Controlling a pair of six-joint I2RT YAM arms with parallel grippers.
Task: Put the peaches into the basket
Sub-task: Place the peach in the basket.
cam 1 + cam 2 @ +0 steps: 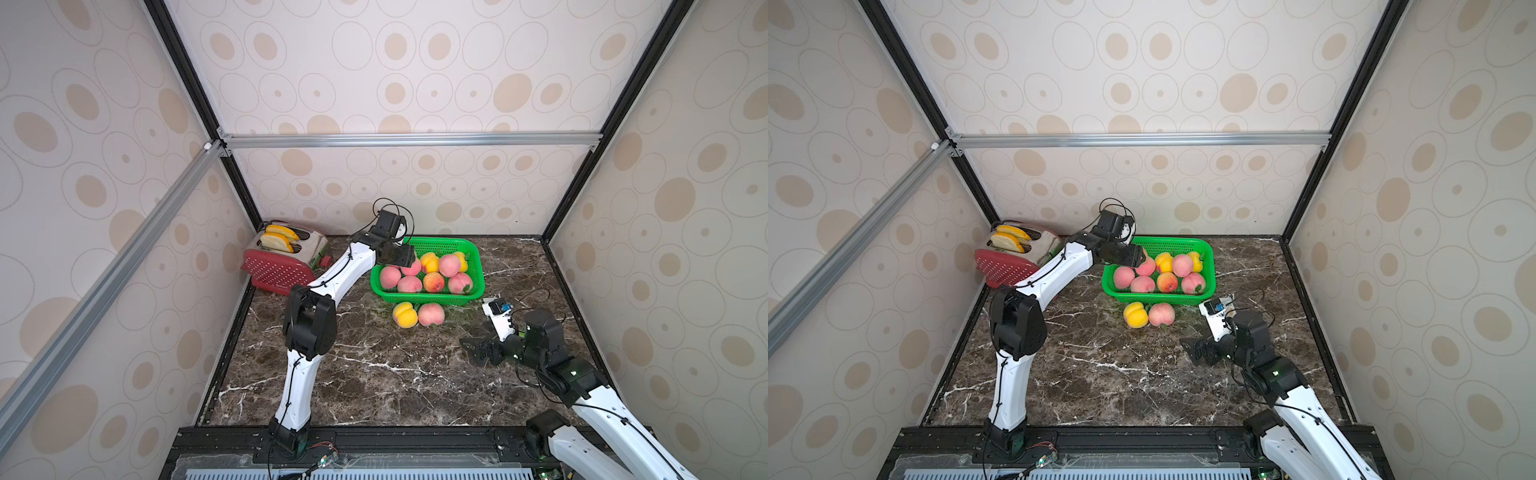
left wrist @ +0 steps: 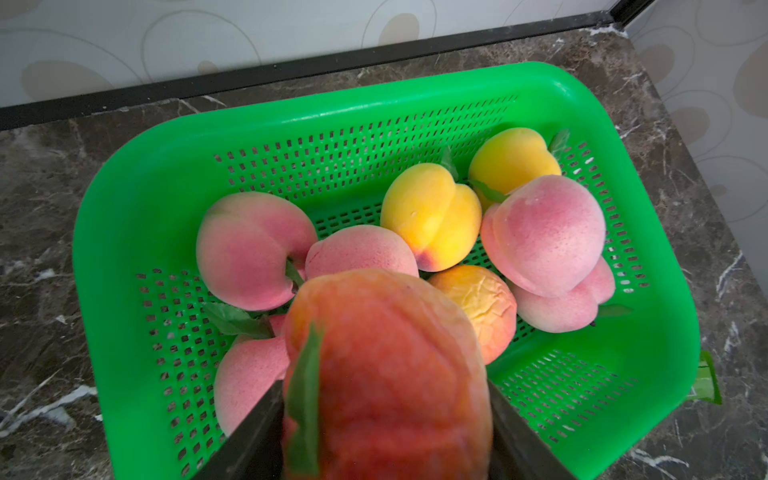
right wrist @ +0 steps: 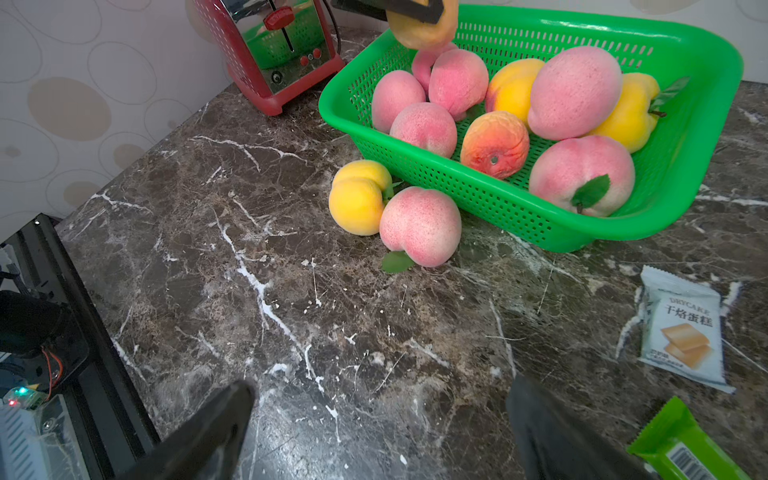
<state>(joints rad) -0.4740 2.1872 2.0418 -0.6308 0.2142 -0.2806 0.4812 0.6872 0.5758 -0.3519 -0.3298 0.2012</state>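
The green basket (image 1: 440,240) is nearly full, left gripper (image 1: 401,259) clamping an orange-red peach (image 2: 386,332) above it — yellow peach (image 1: 404,314) and pink peach (image 1: 431,313) lie outside, right gripper (image 3: 380,384) spread wide.

Bare tabletop (image 1: 374,374) before loose peaches (image 1: 429,314)

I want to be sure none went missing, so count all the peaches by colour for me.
Pink peaches: 7
Yellow peaches: 3
Orange-red peaches: 2
Total: 12
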